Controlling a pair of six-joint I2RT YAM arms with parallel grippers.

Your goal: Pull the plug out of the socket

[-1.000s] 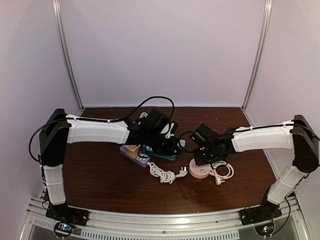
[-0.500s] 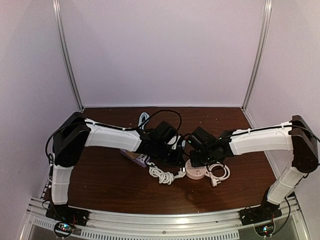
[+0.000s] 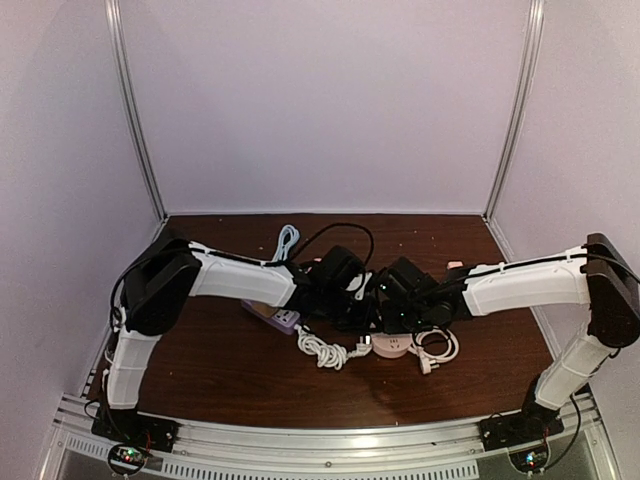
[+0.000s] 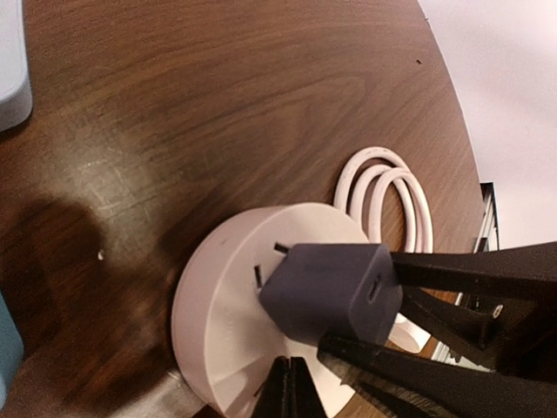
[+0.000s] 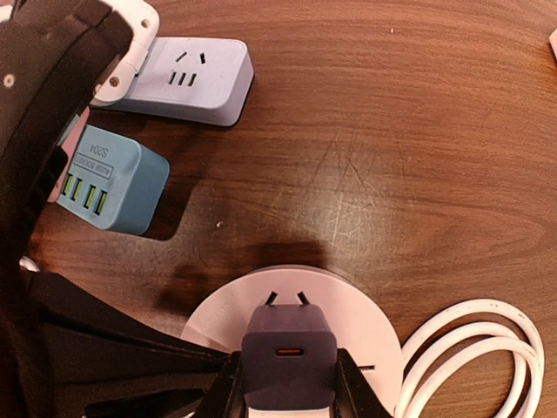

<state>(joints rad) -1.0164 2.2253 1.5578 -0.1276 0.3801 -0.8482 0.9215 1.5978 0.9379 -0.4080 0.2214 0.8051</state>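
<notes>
A dark grey-purple plug (image 5: 287,348) (image 4: 335,292) stands over the round pale pink socket (image 5: 365,322) (image 4: 218,313) (image 3: 392,346). No bare prongs show between its body and the socket's face. My right gripper (image 5: 288,383) (image 3: 392,322) is shut on the plug's sides, and its dark fingers (image 4: 470,270) reach in from the right in the left wrist view. The left gripper (image 4: 291,383) (image 3: 365,318) is shut with nothing in it, its tips resting on the socket's face just beside the plug. The arms hide the plug in the top view.
A coiled white cable (image 5: 474,348) (image 4: 387,187) lies right of the socket. A blue USB charger block (image 5: 113,178) and a lilac power strip (image 5: 187,78) sit to the left. A knotted white cord with a plug (image 3: 325,348) lies in front.
The left arm has swung right, from the power strips to the socket, and set its shut tips on it. The right gripper and socket have shifted slightly left.
</notes>
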